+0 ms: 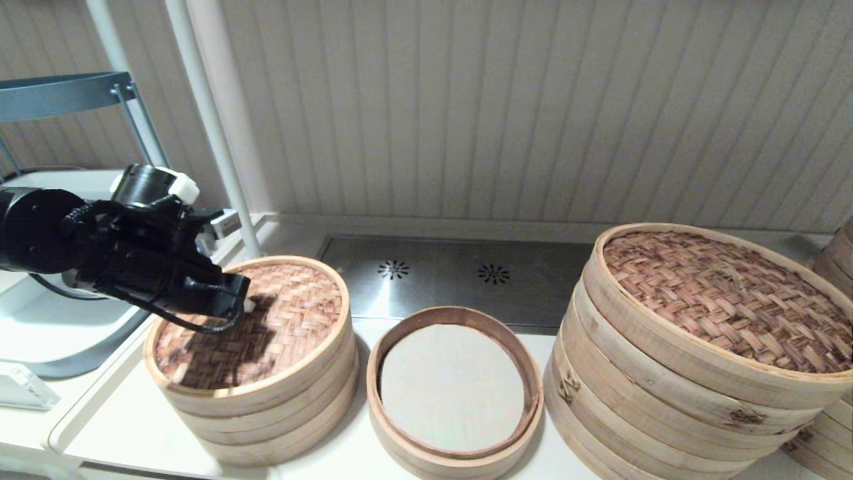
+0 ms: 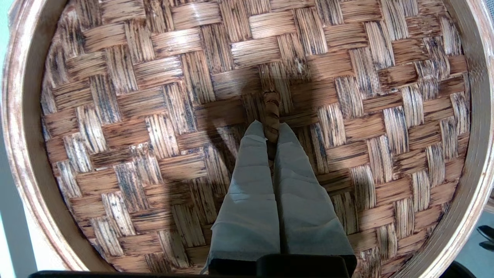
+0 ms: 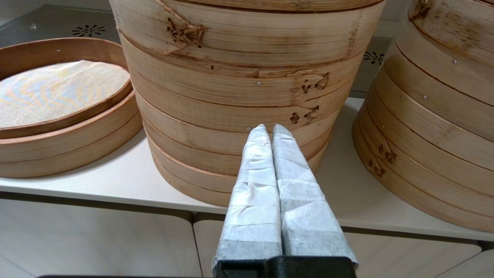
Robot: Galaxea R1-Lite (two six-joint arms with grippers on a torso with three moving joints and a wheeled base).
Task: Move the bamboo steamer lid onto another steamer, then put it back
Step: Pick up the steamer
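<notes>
The bamboo steamer lid (image 1: 280, 313), reddish-brown woven with a pale rim, sits on top of the small three-ring steamer stack (image 1: 280, 413) at the left of the counter. It covers the stack's inside. My left gripper (image 1: 246, 305) hangs over the lid's middle. In the left wrist view the lid (image 2: 154, 116) fills the picture, and my left gripper (image 2: 271, 133) is shut on its small centre loop (image 2: 271, 106). My right gripper (image 3: 269, 129) is shut and empty, low in front of the very large stack (image 3: 239, 77), and does not show in the head view.
A low basket (image 1: 400, 427) with a dark inner rim and cream liner stands uncovered in the middle. The very large stack (image 1: 666, 400) with its big woven lid is at the right, with more stacks (image 1: 836, 260) beyond. A white appliance (image 1: 53, 327) and pole (image 1: 213, 127) stand at the left.
</notes>
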